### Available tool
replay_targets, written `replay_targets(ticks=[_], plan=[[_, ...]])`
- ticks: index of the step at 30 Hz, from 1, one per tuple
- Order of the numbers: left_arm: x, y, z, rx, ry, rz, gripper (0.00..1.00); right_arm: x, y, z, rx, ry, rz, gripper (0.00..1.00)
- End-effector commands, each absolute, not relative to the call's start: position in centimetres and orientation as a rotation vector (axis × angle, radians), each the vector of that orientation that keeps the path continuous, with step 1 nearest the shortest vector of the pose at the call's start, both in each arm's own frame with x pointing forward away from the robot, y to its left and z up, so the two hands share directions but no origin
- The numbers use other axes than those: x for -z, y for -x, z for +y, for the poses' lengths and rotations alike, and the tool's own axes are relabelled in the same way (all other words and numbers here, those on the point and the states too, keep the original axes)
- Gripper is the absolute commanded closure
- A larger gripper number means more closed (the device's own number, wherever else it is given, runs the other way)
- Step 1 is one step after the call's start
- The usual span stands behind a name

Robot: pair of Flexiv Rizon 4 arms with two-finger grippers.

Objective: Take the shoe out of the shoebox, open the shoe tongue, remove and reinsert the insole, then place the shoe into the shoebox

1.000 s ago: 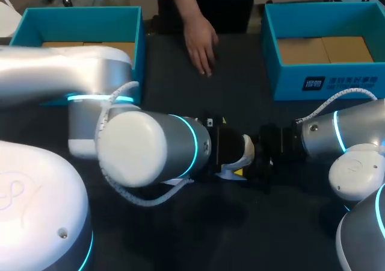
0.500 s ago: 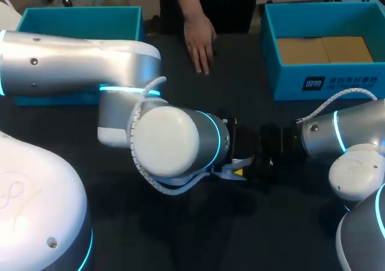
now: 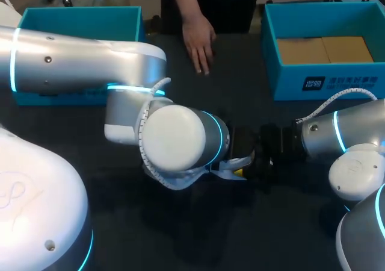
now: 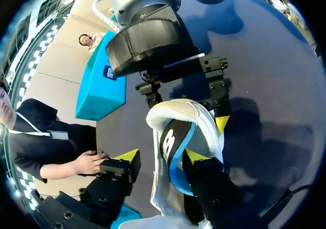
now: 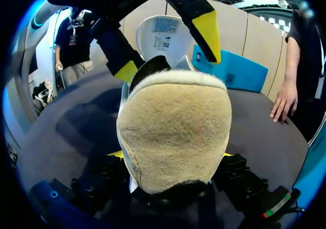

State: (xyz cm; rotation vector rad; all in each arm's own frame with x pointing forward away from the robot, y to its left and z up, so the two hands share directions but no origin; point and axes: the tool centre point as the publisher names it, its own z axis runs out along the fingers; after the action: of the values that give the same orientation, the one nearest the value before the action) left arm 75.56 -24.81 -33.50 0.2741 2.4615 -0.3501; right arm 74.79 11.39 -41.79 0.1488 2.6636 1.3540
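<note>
Right gripper (image 5: pixel 170 155) is clamped on the shoe (image 5: pixel 173 127), a finger on each side of its rounded beige suede end, with only slivers of the yellow tips showing past the nap. Left gripper (image 4: pixel 163 156) meets the shoe from the opposite end with its fingers apart: one tip lies on the insole (image 4: pixel 172 152) inside the opening, and the other stands clear of the shoe's white outer wall. The insole is black with a blue edge and lies in the shoe. Beyond the opening, seen from the right wrist, the white tongue (image 5: pixel 164 35) stands up, its inner face bearing a label.

From overhead the shoe sits at the middle of the dark counter (image 3: pixel 240 90), outside both boxes and mostly hidden under the left arm's wrist. Whether it touches the counter cannot be told.

At 2 o'clock stands a teal box (image 3: pixel 325 81), open-topped, with flat brown cardboard (image 3: pixel 325 49) lining its floor. At 10 o'clock is a second teal box (image 3: pixel 78 18), its inside largely screened by the left arm. At 12 o'clock a person's hand (image 3: pixel 198 39) rests fingers-down on the counter between the boxes, well apart from the shoe and both grippers.
</note>
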Motion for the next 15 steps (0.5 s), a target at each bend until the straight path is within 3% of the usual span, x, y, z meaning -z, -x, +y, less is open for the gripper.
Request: replay_targets(ticks=[1, 6, 10, 11, 15], plan=[[34.0, -75.8, -24.9, 0.351, -0.268, 2.464, 0.54, 41.7, -74.7, 11.5, -1.348, -0.150, 2.665, 1.00], [34.2, -75.8, -24.3, 0.347, -0.256, 2.468, 0.64, 41.7, -74.7, 11.5, -1.348, -0.150, 2.665, 1.00], [34.6, -75.9, -23.8, 0.332, -0.231, 2.481, 0.86, 41.7, -74.7, 11.5, -1.348, -0.150, 2.665, 1.00], [34.7, -75.9, -23.8, 0.329, -0.229, 2.479, 1.00, 41.7, -74.7, 11.5, -1.348, -0.150, 2.665, 1.00], [34.7, -75.7, -23.6, 0.335, -0.214, 2.497, 1.00, 41.7, -74.7, 11.5, -1.348, -0.150, 2.665, 1.00]])
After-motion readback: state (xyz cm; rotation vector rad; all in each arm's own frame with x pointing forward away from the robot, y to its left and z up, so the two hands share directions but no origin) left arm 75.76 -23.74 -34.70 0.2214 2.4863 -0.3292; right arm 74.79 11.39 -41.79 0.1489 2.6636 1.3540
